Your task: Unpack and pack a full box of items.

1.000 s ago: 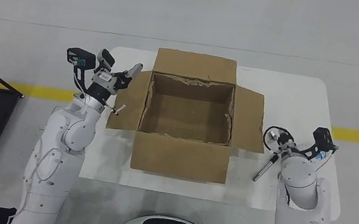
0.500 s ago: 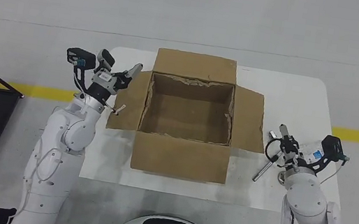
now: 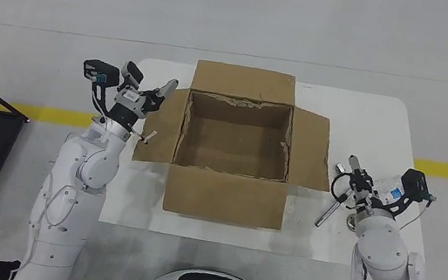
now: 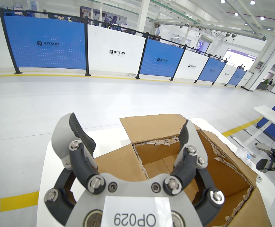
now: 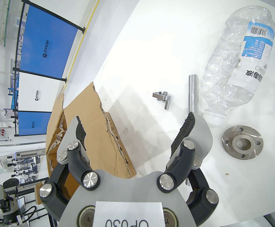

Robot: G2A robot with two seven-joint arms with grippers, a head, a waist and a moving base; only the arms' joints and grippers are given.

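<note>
My right pincer (image 3: pixel 350 171), spread and empty, has swung its wrist outward and sits at 3 o'clock of the box (image 3: pixel 225 195) by rod (image 5: pixel 191 93), bottle (image 5: pixel 234 64) and flange (image 5: pixel 242 142) on the counter (image 3: pixel 327 103); box empty, so I judge packing next; left pincer (image 3: pixel 152 83) open, unmoved at 9 o'clock.

White code stickers mark the left hand (image 4: pixel 130 120) and right hand (image 5: pixel 135 118). The clear bottle (image 5: pixel 236 64) carries a blue-and-white barcode label. Far fence panels (image 4: pixel 43 51) show a logo.
</note>
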